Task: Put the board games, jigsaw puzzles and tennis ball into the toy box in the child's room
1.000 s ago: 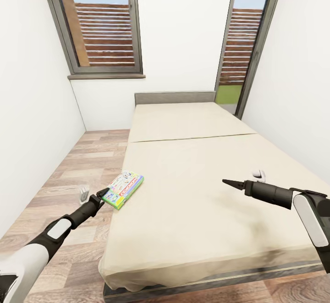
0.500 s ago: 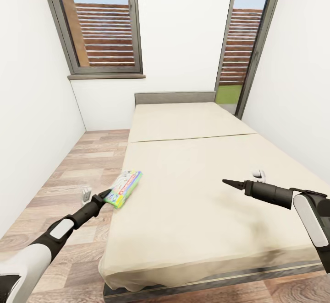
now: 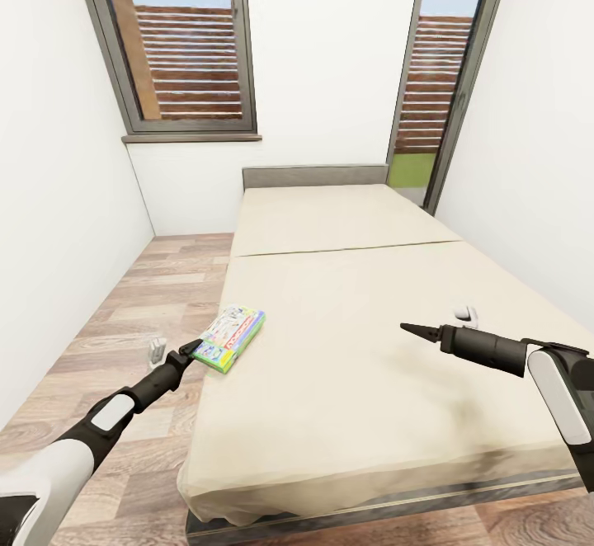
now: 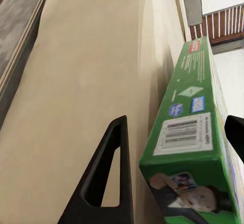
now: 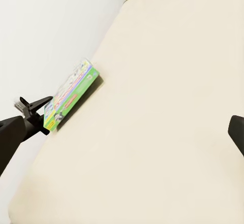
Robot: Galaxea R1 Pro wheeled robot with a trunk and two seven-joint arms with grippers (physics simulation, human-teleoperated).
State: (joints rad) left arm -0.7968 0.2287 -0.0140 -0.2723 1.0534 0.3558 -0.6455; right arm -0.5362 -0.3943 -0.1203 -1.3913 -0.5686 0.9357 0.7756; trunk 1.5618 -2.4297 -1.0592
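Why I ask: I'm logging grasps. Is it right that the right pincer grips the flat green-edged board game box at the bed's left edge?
Wrong arm: the left pincer grips the flat green-edged board game box, as the head view shows. The right pincer hovers over the beige bed, holding nothing.

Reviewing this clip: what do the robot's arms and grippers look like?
Both arms have glossy white shells near the body, narrowing to black forearms. The left arm carries a pale grey patch on its black section. The left gripper and right gripper have slim, pointed black fingers, hollow triangles up close.
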